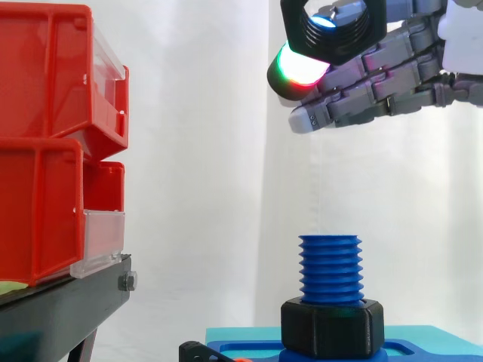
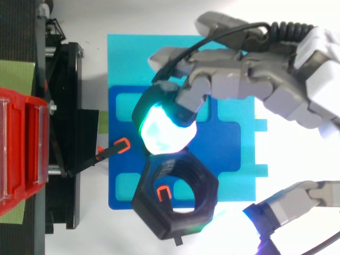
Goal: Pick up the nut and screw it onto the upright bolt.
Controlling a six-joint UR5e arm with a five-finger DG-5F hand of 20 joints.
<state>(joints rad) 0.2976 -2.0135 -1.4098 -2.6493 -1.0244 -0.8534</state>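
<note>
A black hexagonal nut (image 1: pixel 336 26) hangs high in the side view, tipped so that its threaded bore faces sideways. My hand (image 1: pixel 392 75) comes in from the right and is shut on it, a glowing fingertip (image 1: pixel 298 69) pressed against its lower edge. From above, the nut (image 2: pixel 150 199) sits between that fingertip (image 2: pixel 166 133) and the thumb (image 2: pixel 289 207). The blue upright bolt (image 1: pixel 330 268) stands far below, with a second black nut (image 1: pixel 332 328) at its foot. In the top view my hand (image 2: pixel 255 79) covers the bolt.
The bolt stands in a blue fixture (image 2: pixel 234 154) on a cyan sheet (image 2: pixel 133 58). Red bins (image 1: pixel 45 151) sit stacked on a black stand (image 1: pixel 60 309) at the left. A small orange-tipped black clip (image 2: pixel 122 145) lies at the fixture's left edge.
</note>
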